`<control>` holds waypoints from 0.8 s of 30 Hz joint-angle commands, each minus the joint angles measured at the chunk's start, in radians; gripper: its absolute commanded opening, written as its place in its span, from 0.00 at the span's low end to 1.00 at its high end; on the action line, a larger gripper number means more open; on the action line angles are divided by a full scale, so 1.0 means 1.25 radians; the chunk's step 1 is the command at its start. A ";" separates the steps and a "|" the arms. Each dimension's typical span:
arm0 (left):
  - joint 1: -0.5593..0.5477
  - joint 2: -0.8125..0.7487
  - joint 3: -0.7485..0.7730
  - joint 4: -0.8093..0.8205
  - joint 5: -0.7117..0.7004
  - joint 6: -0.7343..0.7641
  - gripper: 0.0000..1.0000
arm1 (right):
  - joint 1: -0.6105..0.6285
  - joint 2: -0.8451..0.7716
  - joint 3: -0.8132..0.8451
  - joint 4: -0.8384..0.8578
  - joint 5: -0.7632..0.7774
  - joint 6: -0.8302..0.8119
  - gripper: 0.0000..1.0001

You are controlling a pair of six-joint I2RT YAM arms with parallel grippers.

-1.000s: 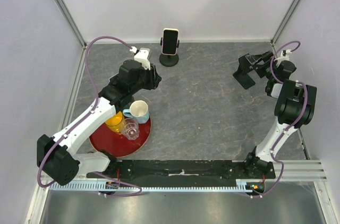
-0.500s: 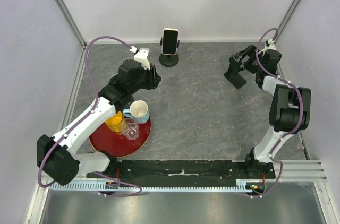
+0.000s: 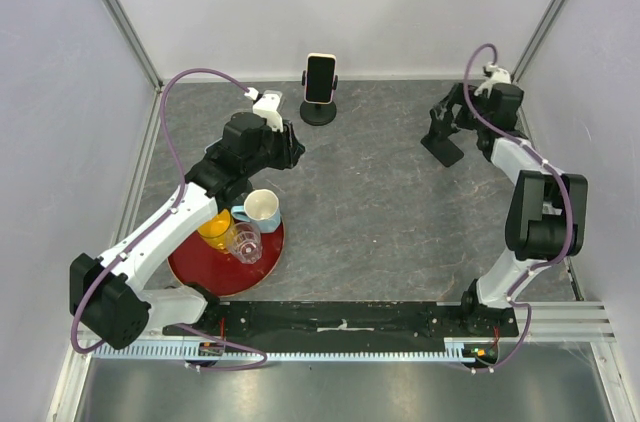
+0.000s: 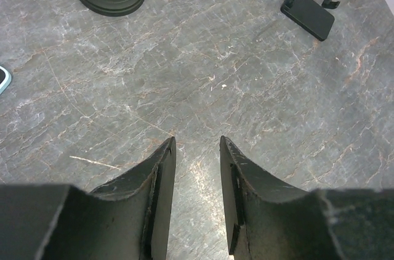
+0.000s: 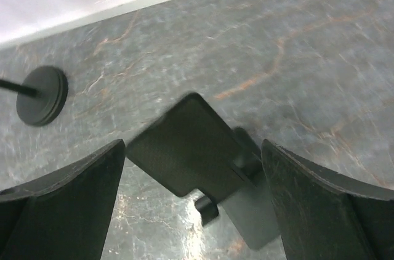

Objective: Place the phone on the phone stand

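Foreground: a red plate (image 3: 200,274) carrying a mug (image 3: 262,208), a clear glass (image 3: 245,240) and a yellow cup (image 3: 213,227) sits at the near left of the worktop (image 3: 370,212); none of these belongs to the task. Beyond it, the left claw (image 4: 197,140) hangs high over bare worktop, its fingers partly apart with nothing between them. Farther off on the right, the right claw (image 5: 192,146) is spread as wide as it goes and holds nothing. In its wrist view a black folding stand (image 4: 308,12) lies between the two fingers, though contact cannot be judged through the blur. At the far edge of the worktop the phone (image 3: 319,76) stands upright in the cradle of a round-based stand (image 3: 318,113), well apart from both claws.

Step in hand (judgement): the phone already appears seated on a stand, so the placement itself looks complete. The right claw's business seems to be with the black folding stand, and which of the two stands the task intends cannot be told. If it is the folding one, the next move calls for a claw to close on the phone's edges and lift it clear of the cradle without toppling the base.

Change from the earlier frames: the right claw has turned and moved a little away from the right-hand edge. The left claw, phone and crockery are unchanged.
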 commanded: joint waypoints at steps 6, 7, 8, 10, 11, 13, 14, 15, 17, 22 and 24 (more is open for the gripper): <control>0.006 0.037 0.031 0.014 0.037 -0.029 0.41 | 0.069 0.010 0.082 -0.011 0.005 -0.271 0.98; 0.006 0.040 0.033 0.010 0.039 -0.028 0.41 | 0.068 0.015 0.083 -0.012 0.023 -0.270 0.98; 0.006 0.045 0.035 0.009 0.037 -0.028 0.42 | 0.066 0.026 0.088 -0.013 0.034 -0.270 0.98; 0.007 0.044 0.034 0.010 0.036 -0.027 0.42 | 0.060 0.040 0.094 -0.009 0.009 -0.265 0.98; 0.007 0.044 0.035 0.011 0.035 -0.027 0.42 | 0.057 0.057 0.103 -0.007 -0.027 -0.265 0.98; 0.010 0.043 0.034 0.011 0.034 -0.025 0.42 | 0.055 0.089 0.116 -0.008 -0.082 -0.270 0.98; 0.011 0.043 0.035 0.011 0.034 -0.025 0.42 | 0.055 0.098 0.134 -0.022 -0.127 -0.271 0.98; 0.011 0.040 0.035 0.010 0.035 -0.023 0.42 | 0.057 0.106 0.140 -0.025 -0.135 -0.271 0.98; 0.012 0.037 0.035 0.010 0.035 -0.020 0.42 | 0.055 0.118 0.144 -0.027 -0.134 -0.264 0.98; 0.012 0.018 0.030 0.014 0.036 -0.020 0.43 | 0.057 0.097 0.118 -0.020 -0.047 -0.263 0.98; 0.011 0.015 0.029 0.014 0.032 -0.019 0.43 | 0.057 0.102 0.110 -0.016 -0.039 -0.252 0.98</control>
